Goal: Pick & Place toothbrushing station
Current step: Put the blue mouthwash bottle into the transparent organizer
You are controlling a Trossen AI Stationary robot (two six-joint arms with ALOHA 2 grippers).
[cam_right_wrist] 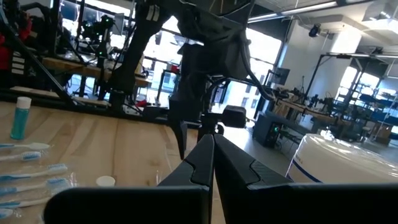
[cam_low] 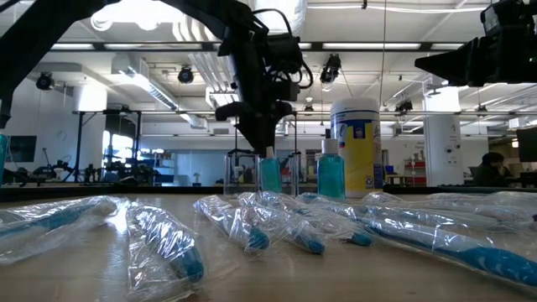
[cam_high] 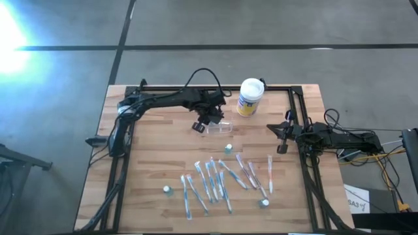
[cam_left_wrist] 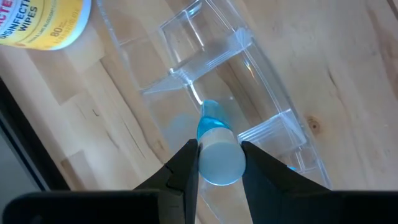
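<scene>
Left gripper [cam_left_wrist: 219, 163] poised over the toothbrushing station [cam_high: 218, 126], jaws clamped on a small blue bottle with a pale cap [cam_left_wrist: 216, 149], held upright above one compartment of the clear holder. Station itself lying on the worktop [cam_high: 157, 156] toward the far edge, about midway between the left and right edges, just beside the white wipes canister [cam_high: 249, 96], which stands at the far edge. Seen level across the table, bottle [cam_low: 269, 174] hanging low from the dark fingers, close to the clear walls; impossible to tell whether its base already touches the holder floor. Right gripper [cam_high: 279, 133] parked near the right edge of the worktop, jaws clenched on nothing, well apart from the station. Judged from the layout: loading barely begun. One bottle in hand and not yet let go. Left to do: several wrapped toothbrushes [cam_high: 212, 179] scattered toward the near edge, none in the station; another small blue bottle [cam_high: 228, 149] standing between the station and the brushes; two more [cam_high: 167, 190] and [cam_high: 264, 203] on either side of the brush pile near the near edge. No sign of anything else resting inside the holder, though its clear walls make that hard to confirm. Next step, as a guess: lowering the held bottle fully into its compartment, releasing, then turning to the remaining bottles and brushes.
</scene>
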